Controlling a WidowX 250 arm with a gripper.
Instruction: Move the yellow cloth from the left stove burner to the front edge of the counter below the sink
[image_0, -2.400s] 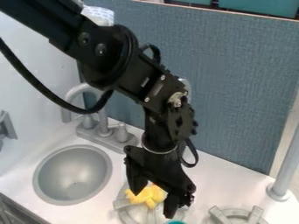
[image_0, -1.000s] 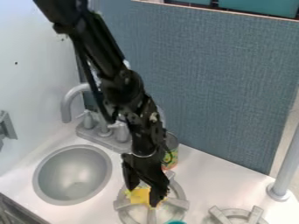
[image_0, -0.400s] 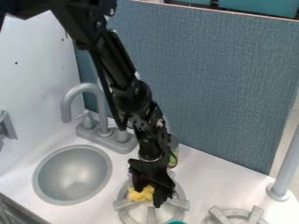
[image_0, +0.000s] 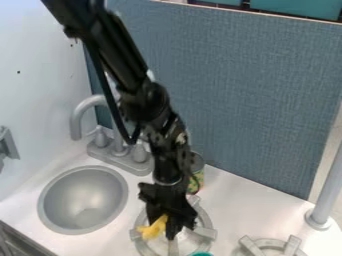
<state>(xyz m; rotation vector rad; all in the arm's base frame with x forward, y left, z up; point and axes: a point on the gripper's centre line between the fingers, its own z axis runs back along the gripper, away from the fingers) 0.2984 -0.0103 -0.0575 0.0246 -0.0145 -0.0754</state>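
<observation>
Lying at claw (image_0: 163, 229) (yellow object (image_0: 153, 229))

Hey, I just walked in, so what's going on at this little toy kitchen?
A black robot arm hangs down over the counter, its tool right at a small yellow object above the grey stove burner nearer the sink. Whether the tool has a firm grip on it, I can't tell. A can stands behind that burner, partly hidden by the arm, and the sink's faucet is over to the left.
</observation>
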